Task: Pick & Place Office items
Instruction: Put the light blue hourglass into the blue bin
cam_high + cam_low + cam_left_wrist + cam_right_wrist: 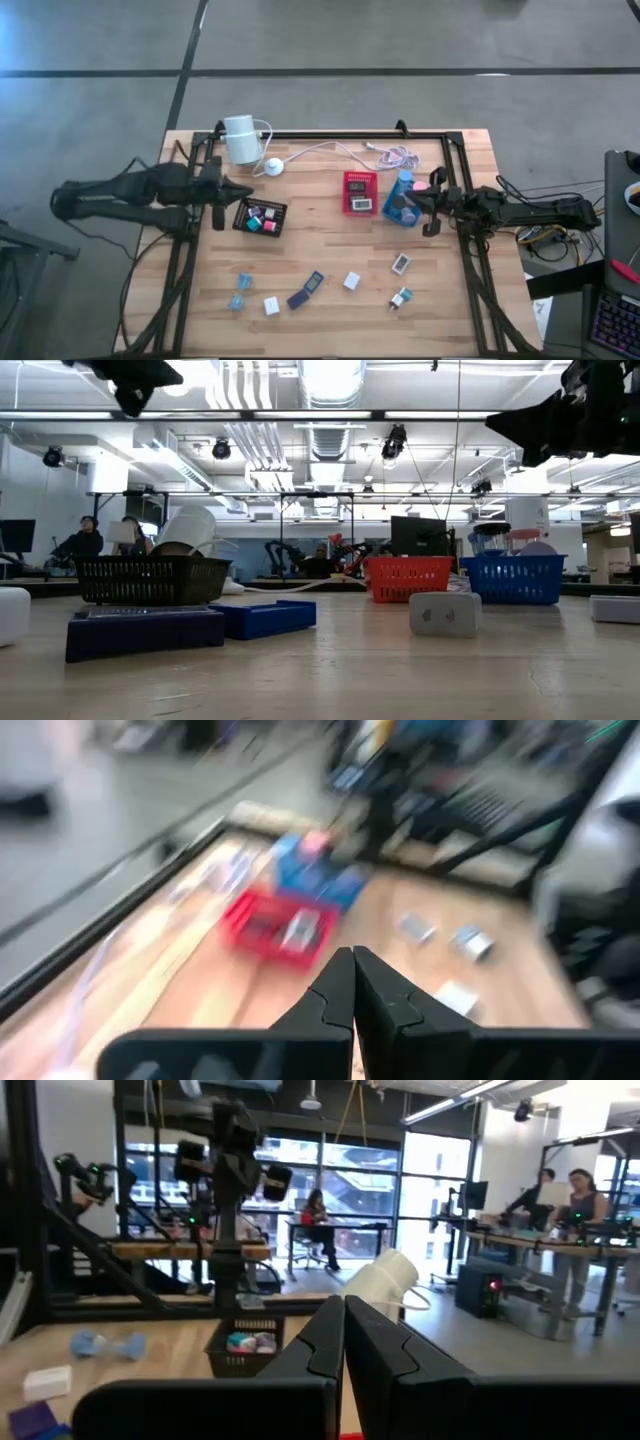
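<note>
**Both grippers empty and closed, loose items waiting on the near desk**

Left gripper (240, 193) sits fingers pressed together, holding nothing, just left of the black mesh tray (260, 216) on the wooden plank desk (330, 240). Right gripper (412, 203) is also pinched shut and empty, at the blue mesh basket (402, 205) on the right. Red mesh basket (359, 192) sits between the two.

Office items not yet sorted lie across the near half of the desk: two small teal pieces (240, 291) near left, a white cube (271, 306), a flat purple rectangular piece (305, 290), another white block (351, 281), a white framed piece (401, 263) and a white-and-teal one (400, 297) near right. The black tray already holds a few pink, teal and white pieces.

My read on doing the next pick well:
- Open the fingers before descending; both are closed now.
- Pieces are small, hard-edged, mostly rectangular, so line the fingers across the short sides and come straight down.
- The flat purple piece lies low on the wood, so it looks hardest to get under. The cubes look easier.
- Keep clear of the white cylinder (240, 139) and its white cable (330, 150) at the far edge.

Baskets are open plastic lattice, so release low to avoid bounce-out.
</note>
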